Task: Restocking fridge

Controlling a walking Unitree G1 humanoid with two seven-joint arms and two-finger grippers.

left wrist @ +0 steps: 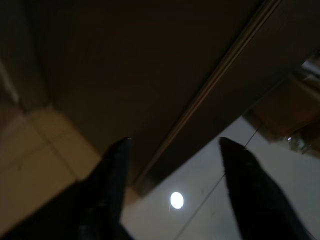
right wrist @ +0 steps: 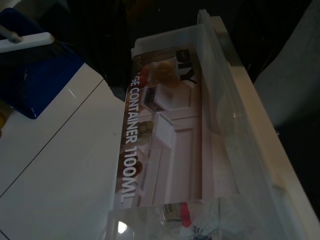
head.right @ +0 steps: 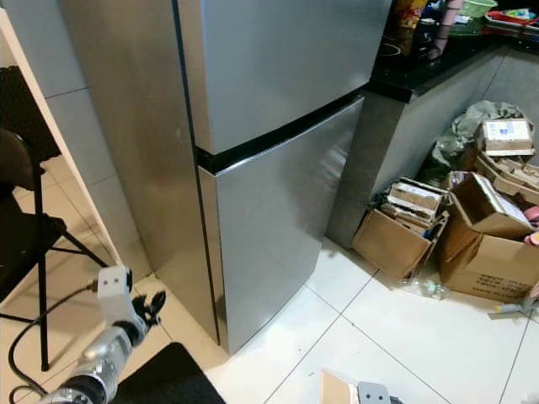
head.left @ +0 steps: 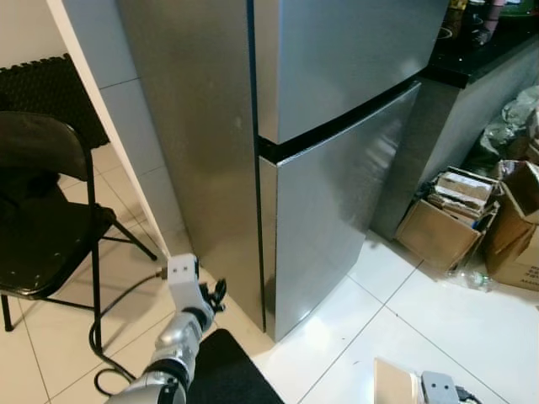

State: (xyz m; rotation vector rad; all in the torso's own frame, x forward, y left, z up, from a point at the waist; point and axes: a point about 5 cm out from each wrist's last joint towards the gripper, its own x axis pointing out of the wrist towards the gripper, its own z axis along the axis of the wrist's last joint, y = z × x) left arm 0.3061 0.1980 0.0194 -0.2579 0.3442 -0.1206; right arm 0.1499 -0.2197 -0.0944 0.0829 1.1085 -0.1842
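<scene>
The steel fridge (head.left: 337, 210) stands in front of me with its upper door (head.left: 337, 59) and lower door both closed. My left gripper (left wrist: 172, 140) is open and empty, held low by the fridge's bottom left corner, close to the seam of the lower door; in the left eye view the left gripper (head.left: 217, 295) sits just left of that corner. My right wrist (head.left: 438, 387) is at the bottom edge beside a tan item (head.left: 394, 383). In the right wrist view a clear plastic container (right wrist: 175, 140) labelled "CONTAINER 1100ML" lies very close.
A black folding chair (head.left: 42, 219) stands at the left and a cable (head.left: 109, 320) hangs from my left arm. A black mat (head.left: 223, 370) lies at my feet. Cardboard boxes (head.right: 404, 227) crowd the floor right of the fridge, below a black counter (head.right: 421, 63).
</scene>
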